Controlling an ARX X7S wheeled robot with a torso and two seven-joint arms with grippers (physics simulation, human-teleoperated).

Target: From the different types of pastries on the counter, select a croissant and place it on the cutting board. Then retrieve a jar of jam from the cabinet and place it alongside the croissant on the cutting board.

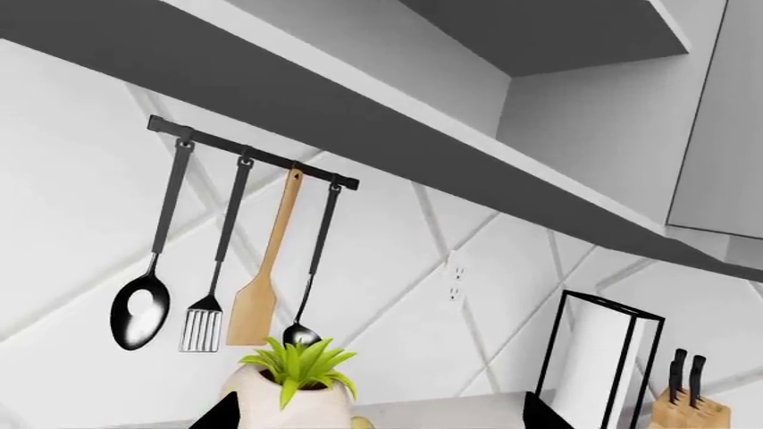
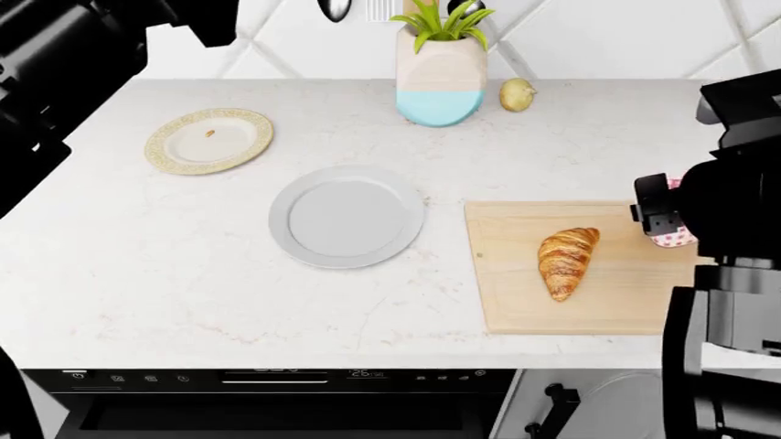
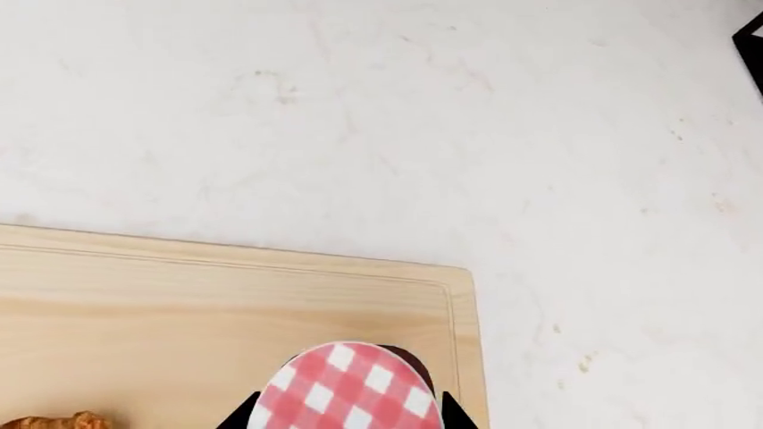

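Note:
The croissant point(image 2: 568, 261) lies on the cutting board point(image 2: 525, 302) at the counter's point(image 2: 183, 265) front right. My right gripper point(image 2: 668, 224) is shut on the jar of jam point(image 2: 675, 240), holding it over the board's far right corner. In the right wrist view the gripper point(image 3: 349, 416) has a dark fingertip on each side of the jar's checked lid point(image 3: 352, 384), above the board point(image 3: 179, 304), and the croissant's tip point(image 3: 54, 422) shows at the edge. My left gripper point(image 1: 379, 420) is open and empty, raised and facing the wall. Its arm point(image 2: 73, 55) fills the upper left of the head view.
A round grey plate point(image 2: 347, 217) and a gold-rimmed plate point(image 2: 208, 140) sit left of the board. A plant vase point(image 2: 441, 78) and a small yellowish fruit point(image 2: 518, 94) stand by the wall. Hanging utensils point(image 1: 238, 259), a paper towel holder point(image 1: 602, 357) and a knife block point(image 1: 689, 407) line the wall.

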